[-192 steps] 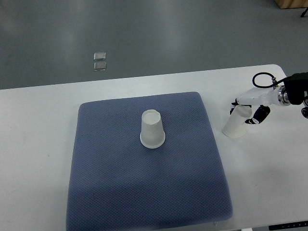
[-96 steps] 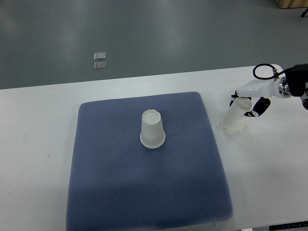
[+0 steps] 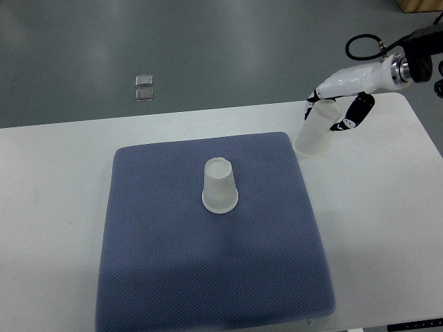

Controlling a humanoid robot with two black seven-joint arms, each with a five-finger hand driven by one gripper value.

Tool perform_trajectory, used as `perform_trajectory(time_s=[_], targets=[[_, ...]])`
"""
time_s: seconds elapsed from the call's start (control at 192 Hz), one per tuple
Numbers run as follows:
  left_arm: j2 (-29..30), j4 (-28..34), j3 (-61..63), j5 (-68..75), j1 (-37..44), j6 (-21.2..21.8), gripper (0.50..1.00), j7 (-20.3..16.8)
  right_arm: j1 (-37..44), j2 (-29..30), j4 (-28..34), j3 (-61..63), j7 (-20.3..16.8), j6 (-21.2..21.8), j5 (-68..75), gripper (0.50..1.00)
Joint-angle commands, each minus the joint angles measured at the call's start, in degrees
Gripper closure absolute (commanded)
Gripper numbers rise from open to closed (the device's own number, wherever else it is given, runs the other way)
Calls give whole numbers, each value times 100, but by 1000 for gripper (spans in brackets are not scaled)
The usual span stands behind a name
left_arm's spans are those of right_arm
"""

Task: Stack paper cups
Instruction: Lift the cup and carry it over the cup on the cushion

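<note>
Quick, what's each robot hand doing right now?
Left robot hand: not in view.
Right robot hand: closed on a paper cup, held tilted above the table.

Right arm (image 3: 415,63) cut by edge — mat (image 3: 208,277) too.

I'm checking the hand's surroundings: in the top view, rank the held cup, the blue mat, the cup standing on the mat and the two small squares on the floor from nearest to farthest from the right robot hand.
From the right robot hand:
1. Held cup, in its grasp, tilted.
2. Blue mat, near corner just left of the held cup.
3. Upside-down cup, at the mat's centre.
4. Floor squares, far left, beyond the table.
</note>
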Motion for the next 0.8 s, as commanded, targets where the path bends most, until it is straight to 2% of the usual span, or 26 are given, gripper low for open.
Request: perform_trajectory(time_s=[0.0, 0.234, 0.411, 0.588, 0.796], targets=[[0, 0, -1, 5, 0, 0, 500, 0, 418, 188, 214, 178, 83, 342, 32, 955], [0, 0, -1, -3, 0, 0, 500, 0, 823, 776, 486, 1039, 48, 1177, 111, 953], [0, 0, -1, 5, 0, 0, 500, 0, 797, 1313, 355, 1127, -5, 1169, 94, 955], [0, 0, -1, 5, 0, 0, 500, 0, 489, 1770, -234, 1145, -128, 1143, 23, 953], [0, 0, -1, -3, 0, 0, 500, 0, 331, 1875, -296, 1127, -137, 1063, 15, 953]])
